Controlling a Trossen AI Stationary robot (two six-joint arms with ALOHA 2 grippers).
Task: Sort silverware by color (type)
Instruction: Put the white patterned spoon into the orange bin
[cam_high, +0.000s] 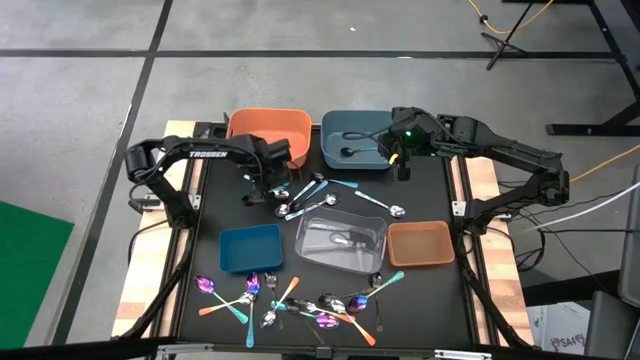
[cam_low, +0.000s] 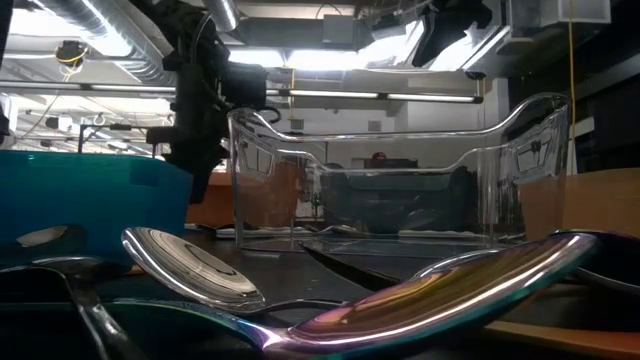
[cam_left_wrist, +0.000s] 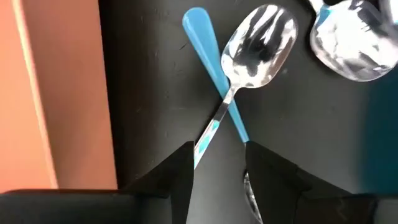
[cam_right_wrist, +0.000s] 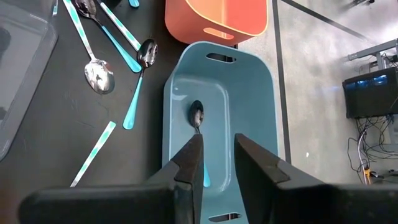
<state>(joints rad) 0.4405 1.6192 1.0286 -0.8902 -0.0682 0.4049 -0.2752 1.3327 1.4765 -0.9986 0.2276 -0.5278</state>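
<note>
The left pincer (cam_left_wrist: 217, 165) hangs low over the black worktop (cam_high: 420, 200), just beside the large orange bin (cam_high: 268, 132). Its fingers stand apart, and nothing is held; the shaft of a teal-handled spoon (cam_left_wrist: 239, 81) runs into the gap between them. That spoon's silver bowl lies face up, and its shaft crosses a second light-blue handle (cam_left_wrist: 202, 37). Another silver spoon bowl (cam_left_wrist: 351, 46) lies just beside these.

The right pincer (cam_right_wrist: 216, 155) hovers above the large grey-blue bin (cam_right_wrist: 261, 93) at the far side of the worktop, fingers a little apart and empty. In that bin lies one spoon with a dark bowl (cam_right_wrist: 196, 115). On the worktop next to the bin lie more teal-handled spoons (cam_right_wrist: 140, 74).

Near the front edge of the worktop lies a scatter of silverware (cam_high: 300, 305): iridescent purple spoons, pieces with orange handles and pieces with teal handles. Behind it stand three small bins in a row: a blue one (cam_high: 250, 247), a clear one (cam_high: 342, 243) with one piece inside, and a brown one (cam_high: 420, 243). Beyond them, between the row and the two large bins, lies the cluster of teal-handled spoons (cam_high: 310, 195) under the left pincer.
</note>
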